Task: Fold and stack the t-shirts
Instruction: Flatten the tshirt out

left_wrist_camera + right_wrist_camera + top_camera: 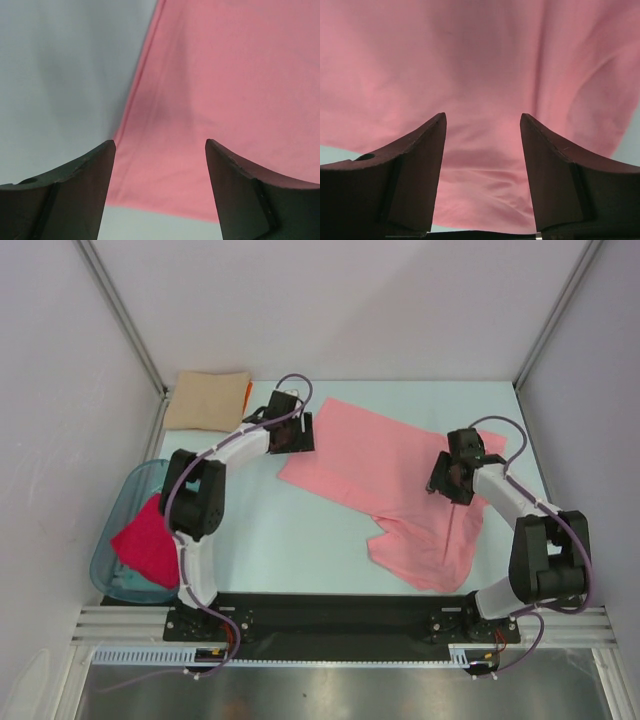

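A salmon-pink t-shirt (375, 465) lies spread over the middle and right of the table, partly folded, with a sleeve (425, 550) toward the near edge. My left gripper (290, 432) hovers over the shirt's left corner. In the left wrist view that gripper (160, 142) is open, with the pink cloth (225, 90) and its hem below and nothing between the fingers. My right gripper (455, 478) hangs over the shirt's right part. It (482, 115) is open too, above wrinkled pink cloth (480, 60).
A folded tan t-shirt (207, 400) sits at the back left with an orange edge (247, 392) showing beside it. A translucent teal tub (122, 502) at the near left holds a crimson-pink t-shirt (148, 540). White walls enclose the pale table (290, 530).
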Controlling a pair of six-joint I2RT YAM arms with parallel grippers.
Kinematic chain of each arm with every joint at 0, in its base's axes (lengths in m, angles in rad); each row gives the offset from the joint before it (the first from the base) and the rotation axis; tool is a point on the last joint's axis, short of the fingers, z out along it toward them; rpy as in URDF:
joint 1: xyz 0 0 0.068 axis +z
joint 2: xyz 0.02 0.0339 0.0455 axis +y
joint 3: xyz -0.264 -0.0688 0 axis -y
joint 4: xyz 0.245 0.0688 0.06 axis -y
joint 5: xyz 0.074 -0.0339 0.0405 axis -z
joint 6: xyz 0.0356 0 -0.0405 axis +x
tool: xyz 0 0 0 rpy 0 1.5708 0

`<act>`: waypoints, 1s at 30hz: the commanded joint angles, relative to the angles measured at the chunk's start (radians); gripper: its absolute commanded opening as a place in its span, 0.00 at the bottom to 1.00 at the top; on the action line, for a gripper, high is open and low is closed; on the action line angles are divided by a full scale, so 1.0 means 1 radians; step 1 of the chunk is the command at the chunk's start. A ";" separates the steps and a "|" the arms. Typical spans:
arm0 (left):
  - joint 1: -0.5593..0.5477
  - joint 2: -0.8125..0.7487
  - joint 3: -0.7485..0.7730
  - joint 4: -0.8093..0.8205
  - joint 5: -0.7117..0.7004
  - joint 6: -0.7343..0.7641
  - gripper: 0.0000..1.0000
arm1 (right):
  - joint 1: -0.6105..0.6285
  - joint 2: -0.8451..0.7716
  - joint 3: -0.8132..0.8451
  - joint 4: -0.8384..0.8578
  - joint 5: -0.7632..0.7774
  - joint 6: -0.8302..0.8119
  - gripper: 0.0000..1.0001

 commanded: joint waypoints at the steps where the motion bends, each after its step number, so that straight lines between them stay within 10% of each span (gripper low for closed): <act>1: 0.016 0.074 0.138 -0.008 -0.001 0.072 0.79 | -0.072 -0.075 -0.040 0.031 0.017 0.016 0.65; 22: 0.070 0.442 0.517 -0.122 0.179 0.003 0.77 | -0.365 0.262 0.237 0.195 0.019 0.005 0.67; 25: 0.084 0.486 0.565 -0.120 0.245 -0.026 0.70 | -0.363 0.346 0.310 0.195 0.057 -0.018 0.67; 30: 0.113 0.534 0.625 -0.125 0.298 -0.048 0.28 | -0.362 0.449 0.424 0.157 0.085 -0.027 0.67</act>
